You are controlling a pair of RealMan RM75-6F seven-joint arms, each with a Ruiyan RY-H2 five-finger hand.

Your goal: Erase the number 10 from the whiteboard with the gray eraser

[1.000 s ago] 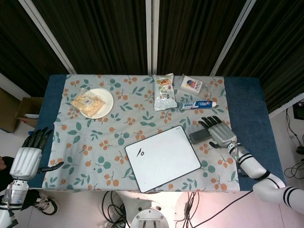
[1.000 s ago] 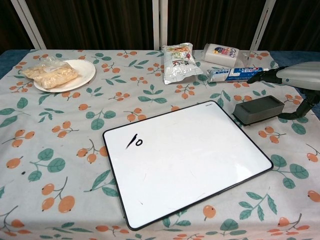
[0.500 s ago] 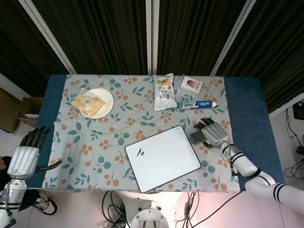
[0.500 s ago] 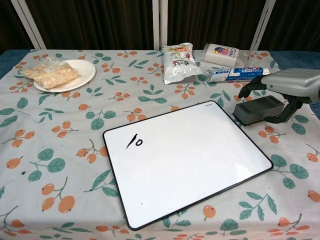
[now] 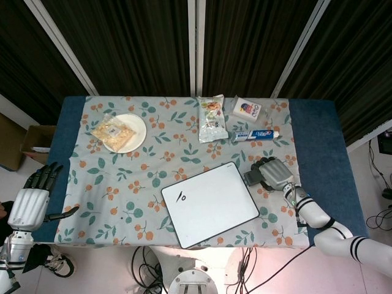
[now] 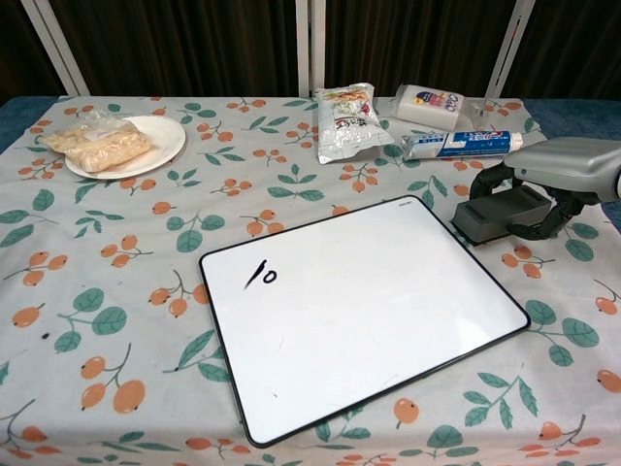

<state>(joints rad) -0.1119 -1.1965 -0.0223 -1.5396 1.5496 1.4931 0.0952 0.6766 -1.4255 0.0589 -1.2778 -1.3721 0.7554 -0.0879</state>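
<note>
Gray eraser (image 6: 502,214) is lying on the floral tablecloth (image 6: 116,291) just right of the whiteboard (image 6: 369,311), whose "10" (image 6: 262,277) is sitting unwiped. The right hand (image 6: 558,170) is curling its fingers (image 6: 485,182) over the eraser's far side. The left hand (image 5: 33,199) is hanging spread, empty, off the table's left edge.

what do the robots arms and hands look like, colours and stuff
Both hands have a silver-grey shell over the back with black fingers. The left hand shows this most plainly in the head view, on a white wrist and forearm. The right hand has the same silver back and sits on a white arm with black bands at its joints. A small green spot shows near its wrist.
</note>
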